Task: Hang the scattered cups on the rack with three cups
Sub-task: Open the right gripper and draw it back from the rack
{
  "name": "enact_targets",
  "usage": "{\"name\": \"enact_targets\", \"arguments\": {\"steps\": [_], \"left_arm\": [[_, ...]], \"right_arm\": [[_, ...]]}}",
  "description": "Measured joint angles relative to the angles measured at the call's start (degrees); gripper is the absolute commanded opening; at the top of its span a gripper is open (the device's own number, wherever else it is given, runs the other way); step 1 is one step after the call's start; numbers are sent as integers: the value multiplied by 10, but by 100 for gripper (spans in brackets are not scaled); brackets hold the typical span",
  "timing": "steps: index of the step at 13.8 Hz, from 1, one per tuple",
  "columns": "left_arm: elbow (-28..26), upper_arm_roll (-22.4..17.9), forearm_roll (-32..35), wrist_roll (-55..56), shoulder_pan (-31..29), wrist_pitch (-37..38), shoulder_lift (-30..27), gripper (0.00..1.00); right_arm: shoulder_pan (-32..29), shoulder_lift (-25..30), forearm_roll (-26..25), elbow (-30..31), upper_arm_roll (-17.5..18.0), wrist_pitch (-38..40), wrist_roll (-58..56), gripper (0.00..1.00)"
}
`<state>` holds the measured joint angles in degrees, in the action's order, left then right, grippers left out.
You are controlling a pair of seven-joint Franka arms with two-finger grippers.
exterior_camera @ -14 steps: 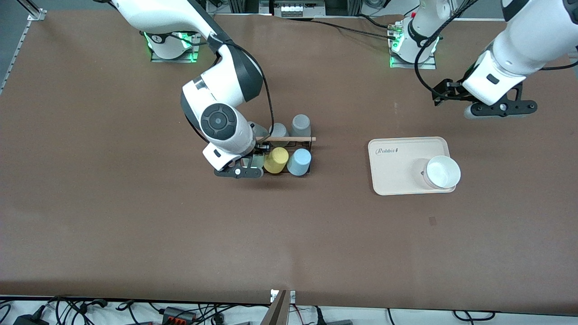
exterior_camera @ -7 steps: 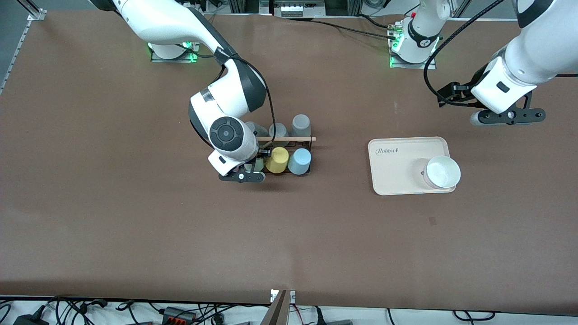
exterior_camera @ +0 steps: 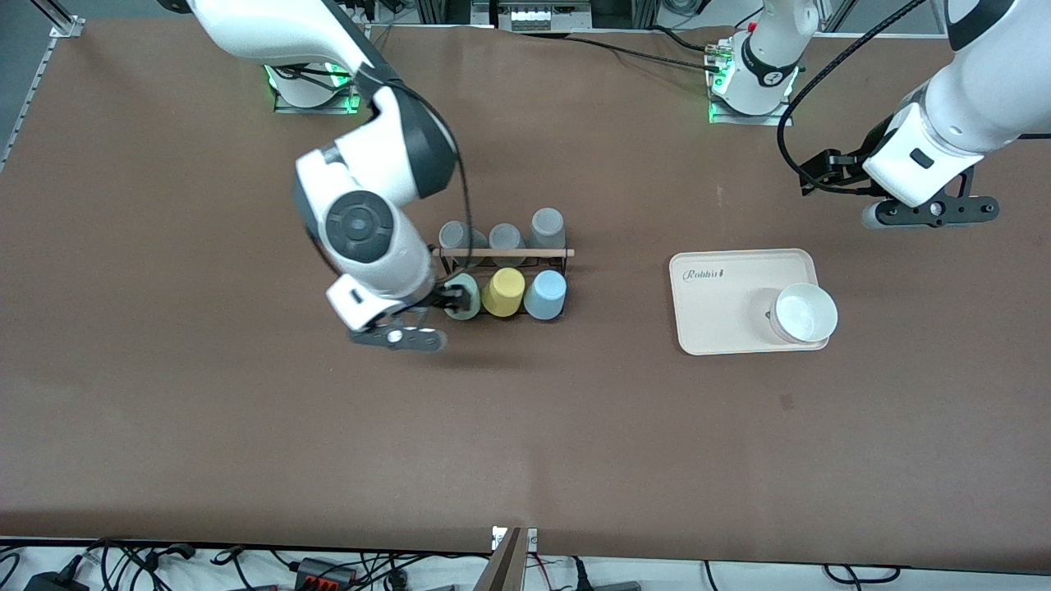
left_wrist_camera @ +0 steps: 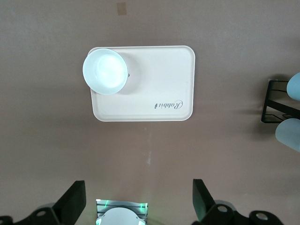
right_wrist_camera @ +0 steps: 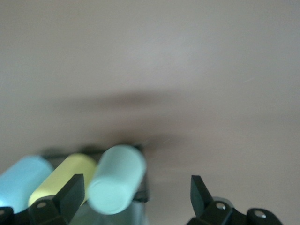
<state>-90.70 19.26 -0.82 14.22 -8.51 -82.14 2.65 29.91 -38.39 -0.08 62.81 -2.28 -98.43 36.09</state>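
Mint cup (exterior_camera: 462, 296) sits upturned on rack (exterior_camera: 502, 256), axis vertical; right hand (exterior_camera: 400, 338) beside it, spread and empty.

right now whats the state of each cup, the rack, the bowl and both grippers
mint green cup: upside down on rack, released
light blue cup: upside down on rack
yellow cup: upside down on rack
grey cups: three, upside down on rack
rack: full
bowl: upright on tray
right gripper: open, empty
left gripper: open, waiting

beige tray (exterior_camera: 722, 304) | white bowl (exterior_camera: 805, 312) on tray | yellow cup (exterior_camera: 502, 291)
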Motion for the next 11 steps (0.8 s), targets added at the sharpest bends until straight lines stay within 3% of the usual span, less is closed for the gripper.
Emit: {"name": "enact_targets", "arguments": {"steps": [2,4,8,11], "left_arm": [[0,0,0,0,0,0,0,100],[0,0,0,0,-1,0,0,100],[0,0,0,0,-7,0,0,100],[0,0,0,0,-7,0,0,100]], "right_arm": [[-4,19,-1,-25,-50,24,-5,100],[-25,51,-1,-30,-78,68,-40,100],[-99,109,-1,-26,-84,138,-133,100],[-153,158,-1,21,-85,145,-217,100]]}}
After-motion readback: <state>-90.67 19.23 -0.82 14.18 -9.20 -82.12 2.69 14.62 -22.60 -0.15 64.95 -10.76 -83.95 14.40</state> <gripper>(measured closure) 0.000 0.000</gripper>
